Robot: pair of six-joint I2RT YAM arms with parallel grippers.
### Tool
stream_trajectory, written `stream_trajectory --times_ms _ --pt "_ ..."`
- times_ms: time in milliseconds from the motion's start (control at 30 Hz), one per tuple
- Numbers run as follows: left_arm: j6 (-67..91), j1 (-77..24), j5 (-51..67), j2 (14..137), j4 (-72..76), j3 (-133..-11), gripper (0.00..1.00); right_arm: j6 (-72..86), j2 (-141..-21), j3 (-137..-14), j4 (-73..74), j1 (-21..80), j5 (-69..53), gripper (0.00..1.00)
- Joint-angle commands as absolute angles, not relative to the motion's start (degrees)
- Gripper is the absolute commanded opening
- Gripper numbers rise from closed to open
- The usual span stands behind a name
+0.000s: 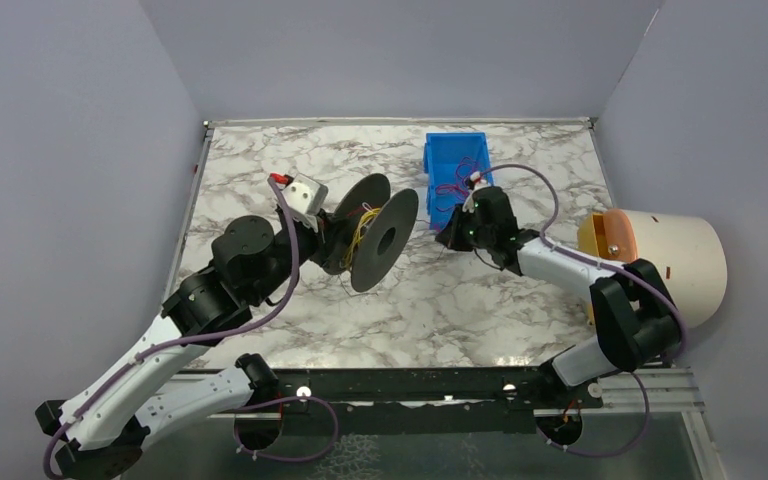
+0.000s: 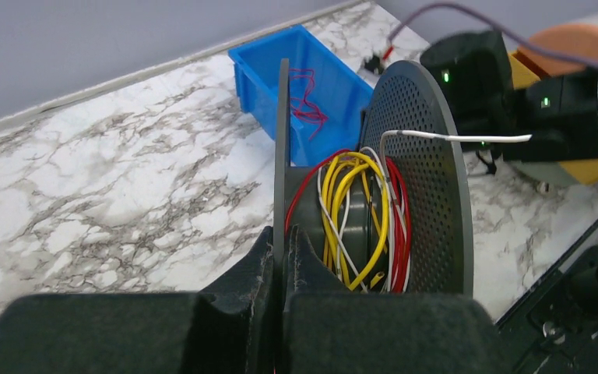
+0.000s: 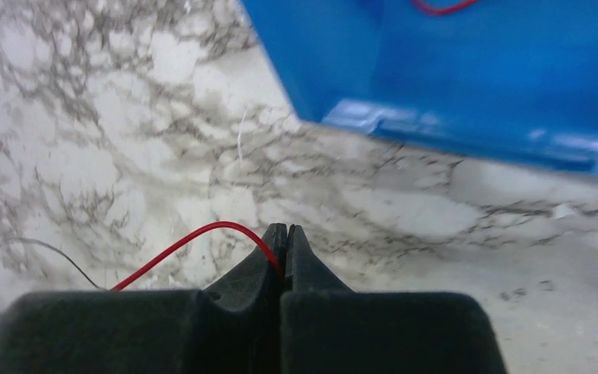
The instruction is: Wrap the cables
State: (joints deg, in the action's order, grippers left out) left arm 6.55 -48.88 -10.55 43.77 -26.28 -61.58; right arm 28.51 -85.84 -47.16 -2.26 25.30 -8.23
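Note:
A dark grey spool (image 1: pixel 380 235) is held up on edge over the table's middle, with yellow, red and white cables (image 2: pixel 358 210) wound loosely on its hub. My left gripper (image 2: pixel 283 234) is shut on the spool's thin near flange (image 2: pixel 283 140); in the top view, the left gripper (image 1: pixel 332 235) is at the spool's left side. A white cable end (image 2: pixel 452 138) sticks out past the perforated flange (image 2: pixel 428 179). My right gripper (image 3: pixel 286 230) is shut on a thin red cable (image 3: pixel 195 234) that arcs off to the left. It hangs low over the table right of the spool, in front of the bin (image 1: pixel 447 235).
A blue bin (image 1: pixel 457 165) at the back holds a tangle of red cables (image 2: pixel 307 105); its wall (image 3: pixel 475 86) is just ahead of the right gripper. A cream cylinder with an orange end (image 1: pixel 660 260) lies off the table's right edge. A thin dark wire (image 3: pixel 54 253) lies on the marble.

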Motion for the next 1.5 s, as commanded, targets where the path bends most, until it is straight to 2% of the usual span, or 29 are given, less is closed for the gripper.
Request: stream_trajectory --times_ms 0,333,867,1067,1367,1467 --pt "12.21 -49.22 -19.66 42.88 -14.56 -62.65 0.00 29.54 -84.06 -42.30 -11.01 32.59 -8.25 0.01" --pt "18.68 -49.22 -36.27 43.17 -9.44 -60.54 0.00 31.37 -82.06 -34.80 -17.18 51.58 4.27 0.01" --pt "16.12 -49.13 -50.43 49.51 -10.39 -59.05 0.00 29.62 -83.52 -47.18 -3.43 80.09 23.05 0.01" --pt "13.99 -49.13 -53.08 52.93 -12.39 -58.30 0.00 29.29 -81.83 -54.89 5.47 85.59 27.46 0.01" --pt "12.52 -49.13 -49.54 58.46 -18.02 -58.20 0.00 27.68 -80.18 -68.39 21.62 85.87 29.71 0.01" --pt "12.10 -49.13 -46.51 58.49 -19.19 -57.69 0.00 23.93 -77.32 -69.19 21.65 85.88 31.05 0.01"
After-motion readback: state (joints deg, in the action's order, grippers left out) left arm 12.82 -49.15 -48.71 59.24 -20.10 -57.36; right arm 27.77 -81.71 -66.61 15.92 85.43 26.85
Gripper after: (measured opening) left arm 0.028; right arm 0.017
